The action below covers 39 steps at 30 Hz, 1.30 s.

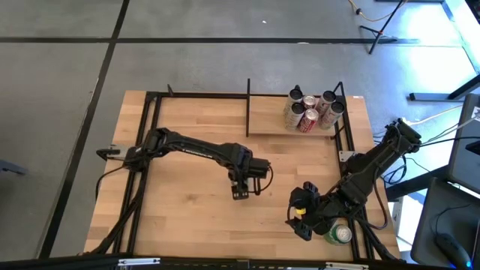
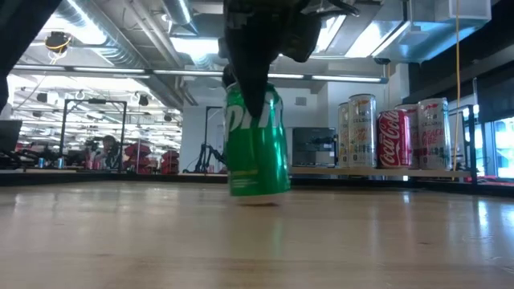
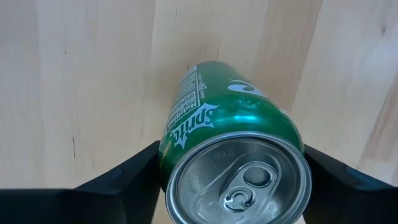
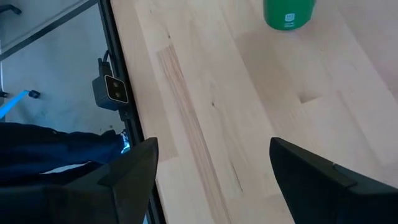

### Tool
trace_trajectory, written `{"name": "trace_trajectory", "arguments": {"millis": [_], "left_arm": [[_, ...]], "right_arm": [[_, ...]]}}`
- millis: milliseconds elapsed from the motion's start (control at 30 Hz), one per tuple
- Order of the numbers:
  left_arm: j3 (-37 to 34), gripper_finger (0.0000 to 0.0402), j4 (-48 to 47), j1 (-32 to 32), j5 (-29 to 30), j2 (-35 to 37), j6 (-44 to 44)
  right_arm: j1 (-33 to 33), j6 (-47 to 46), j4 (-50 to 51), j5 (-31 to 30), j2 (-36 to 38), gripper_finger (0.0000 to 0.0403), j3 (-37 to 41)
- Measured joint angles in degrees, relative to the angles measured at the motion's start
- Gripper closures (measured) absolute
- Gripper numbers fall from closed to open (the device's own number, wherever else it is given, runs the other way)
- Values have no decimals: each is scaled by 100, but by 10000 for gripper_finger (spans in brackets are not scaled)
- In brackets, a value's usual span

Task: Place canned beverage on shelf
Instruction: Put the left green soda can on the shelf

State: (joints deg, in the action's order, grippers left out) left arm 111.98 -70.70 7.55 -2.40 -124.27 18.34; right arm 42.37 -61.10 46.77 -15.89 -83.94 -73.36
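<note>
My left gripper (image 1: 240,189) is over the middle of the table, shut on a green Sprite can (image 3: 230,130). The low view shows that can (image 2: 257,140) hanging under the dark fingers and close above the tabletop. The shelf (image 1: 266,120), a light board in a black rod frame, stands at the far right and carries several cans (image 1: 311,112). My right gripper (image 1: 301,217) hovers near the table's near right corner. It is open, with nothing between its fingers (image 4: 134,168). My left gripper pinches the can between its two fingers, one on each side of the wall (image 3: 163,163) just below the top rim. The fingers come from above, pointing down. The can hangs slightly tilted, top up; whether its bottom (image 2: 259,193) touches the table I cannot tell.
A second green can (image 1: 339,234) stands by the near right corner, just behind my right gripper. Black frame rods (image 1: 146,150) run along the table's left, far and right sides. Bare wood lies between the held can and the shelf. A person's blue-clad leg (image 4: 56,149) shows beside the table edge.
</note>
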Motion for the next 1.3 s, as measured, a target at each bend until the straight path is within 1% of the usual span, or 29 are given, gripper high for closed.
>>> {"name": "trace_trajectory", "arguments": {"millis": [100, 167, 267, 367, 500, 600, 667, 767, 867, 1033, 1133, 1200, 1300], "left_arm": [[0, 86, 78, 4, 3, 1, 38], [1, 57, 77, 17, -106, 16, 45], [197, 28, -120, 74, -283, 26, 53], [558, 18, -453, 209, -169, 84, -45], [909, 15, -866, 541, 576, 561, -108], [825, 14, -928, 839, 807, 1157, -340], [609, 14, -832, 1084, 984, 1573, -520], [-10, 14, -399, 1393, 1014, 2274, -644], [-991, 13, 182, 1568, 962, 3059, -385], [-2973, 13, 1278, 1817, 1096, 4457, 511], [-3981, 13, 1812, 2044, 1262, 5252, 1098], [-4503, 13, 2004, 2216, 1494, 5706, 1443], [-5034, 13, 2036, 2453, 1889, 6307, 1946]], "right_arm": [[0, 2, 23, -80, 0, 110, 0], [0, 10, 24, -106, 0, 110, 0], [0, 103, 22, -84, 0, 110, 0], [0, 133, 17, -95, 0, 110, 0], [0, 141, -56, -328, -2, 110, 0], [0, 172, -65, -605, -2, 110, 0], [-3, 202, -72, -843, -4, 110, 0], [-112, 329, -229, -1067, -4, 110, 0], [-312, 653, -578, -1056, -4, 110, 0], [-826, 1264, -1062, -845, -6, 110, 0], [-1191, 1718, -1371, -737, -26, 110, 0], [-1416, 2086, -1669, -673, -61, 110, 0], [-1769, 2564, -2147, -546, -142, 110, -1]]}}
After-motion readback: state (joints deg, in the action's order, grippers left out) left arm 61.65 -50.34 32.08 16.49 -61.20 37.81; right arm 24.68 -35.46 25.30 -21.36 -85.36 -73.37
